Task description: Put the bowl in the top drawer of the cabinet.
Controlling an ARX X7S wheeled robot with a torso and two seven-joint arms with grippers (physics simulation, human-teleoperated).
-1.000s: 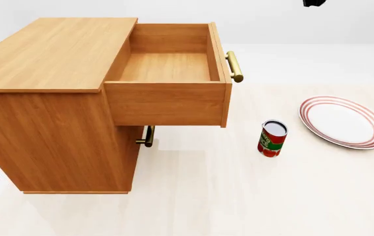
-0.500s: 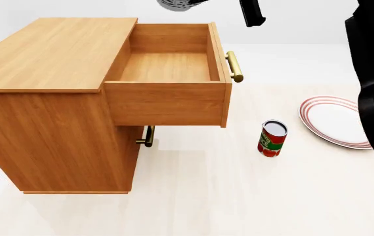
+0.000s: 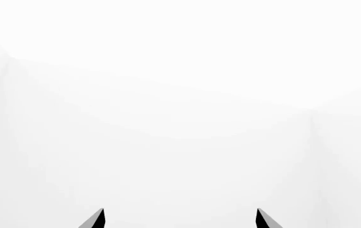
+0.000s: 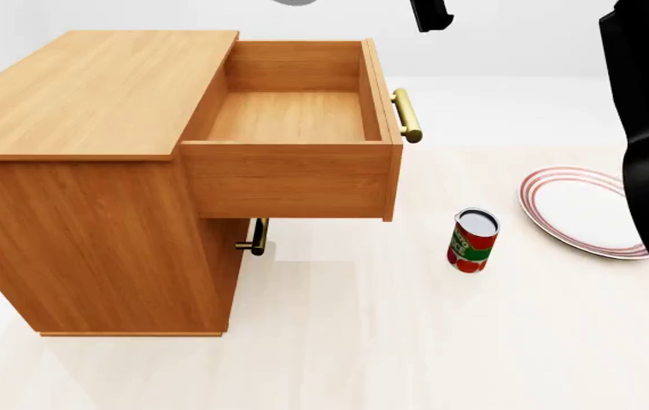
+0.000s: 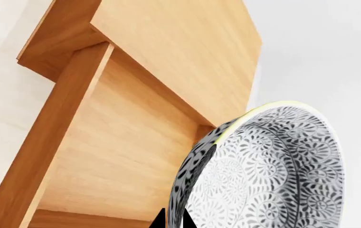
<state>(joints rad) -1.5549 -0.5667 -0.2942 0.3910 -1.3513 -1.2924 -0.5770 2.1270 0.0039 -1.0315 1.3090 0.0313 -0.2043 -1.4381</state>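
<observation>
The right gripper [image 5: 174,219] clamps the rim of the bowl [image 5: 263,175], one dark fingertip showing against the patterned outside. The bowl hangs tilted above the open top drawer [image 4: 290,115] of the cabinet [image 4: 85,171], whose wooden floor lies bare. In the head view only a grey sliver, probably the bowl, shows at the upper edge. The left gripper [image 3: 179,219] faces blank white, its fingers apart and holding nothing. A can [image 4: 473,241] stands beside a plate [image 4: 581,209].
</observation>
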